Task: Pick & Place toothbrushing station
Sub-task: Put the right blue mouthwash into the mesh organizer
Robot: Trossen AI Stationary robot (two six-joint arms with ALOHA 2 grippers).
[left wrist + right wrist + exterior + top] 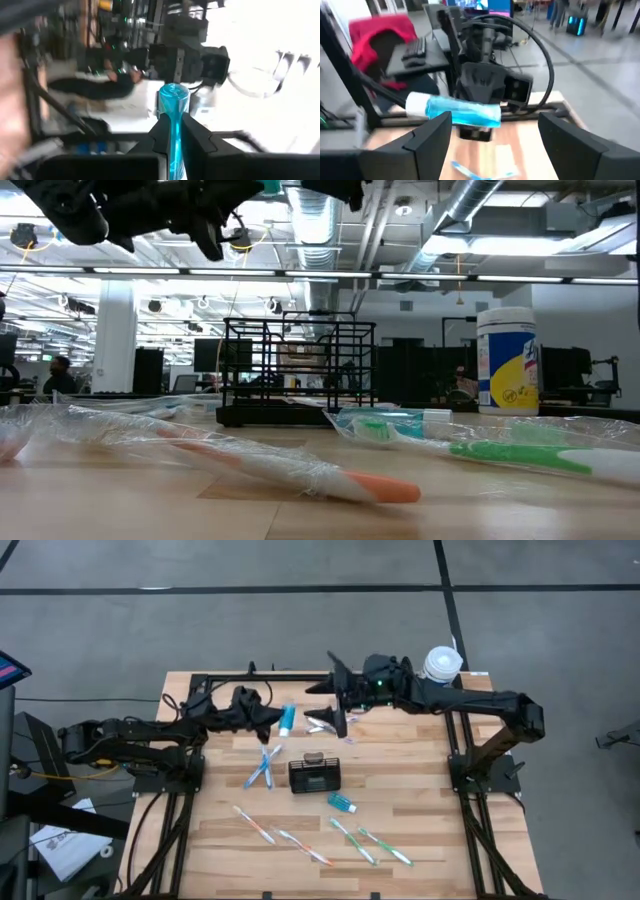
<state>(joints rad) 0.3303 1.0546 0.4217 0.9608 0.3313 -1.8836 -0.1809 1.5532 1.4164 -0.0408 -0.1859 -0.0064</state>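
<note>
**Left gripper holds a blue tube aloft, facing the spread right gripper**

On the left of the wooden table (420, 755) we see the left arm reaching inward along the far half. Its left gripper (272, 718) is pressed together on a blue toothpaste tube (287, 719) with a white cap. In the left wrist view the two dark fingers (195, 137) pinch the tube (173, 120) between them, and the tube stands out past the fingertips. In the low view both arms hang high above the tabletop.

Below the tube, toward the near edge, we find a pair of blue toothbrushes (263, 766) lying crossed. Nearer still lie two wrapped orange-handled toothbrushes (280, 833).

Near the table's middle sits the toothbrushing station (314, 775), a black wire-mesh basket, upright on the wood and touched by neither gripper. It lies well apart from both, on the near side of them. In the low view it stands behind the wrapped brushes (250, 455).

Just right of the basket lies a small teal tube (342, 803), and toward the near edge two green toothbrushes (372, 842).

The right gripper (335, 700) faces the left one, its fingers spread wide and empty. The right wrist view shows the blue tube (455, 111) crosswise just beyond its fingertips.

At the far right corner stands a white-and-yellow wipes tub (440, 664).
</note>
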